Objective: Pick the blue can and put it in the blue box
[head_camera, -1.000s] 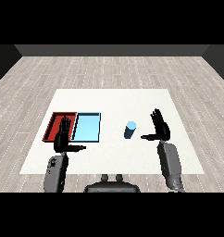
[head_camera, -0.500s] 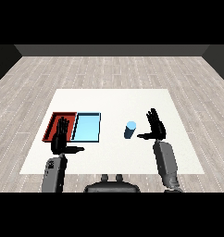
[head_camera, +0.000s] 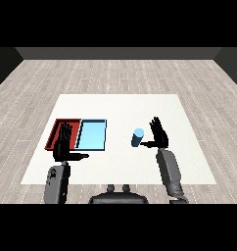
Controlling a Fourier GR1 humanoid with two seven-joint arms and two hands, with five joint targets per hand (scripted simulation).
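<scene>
- Since our left hand hangs over the near edge of the red tray with fingers straight and spread, holding nothing, we judge it best kept out of the way while the other hand works.
- While the light blue tray lies just beside the red one, touching it along one side, we see nothing inside either: both floors look bare.
- Between that blue tray and our right hand stands the blue can, upright on the white table, well apart from the tray.
- At the can's right side, our right hand is spread wide, fingers straight up, thumb reaching toward the can's base; we cannot tell whether it touches.
- As we judge it, the step in hand is the approach and grasp: we should slide the palm in against the can's side, curl round its middle, and avoid nudging it over before closing.
</scene>
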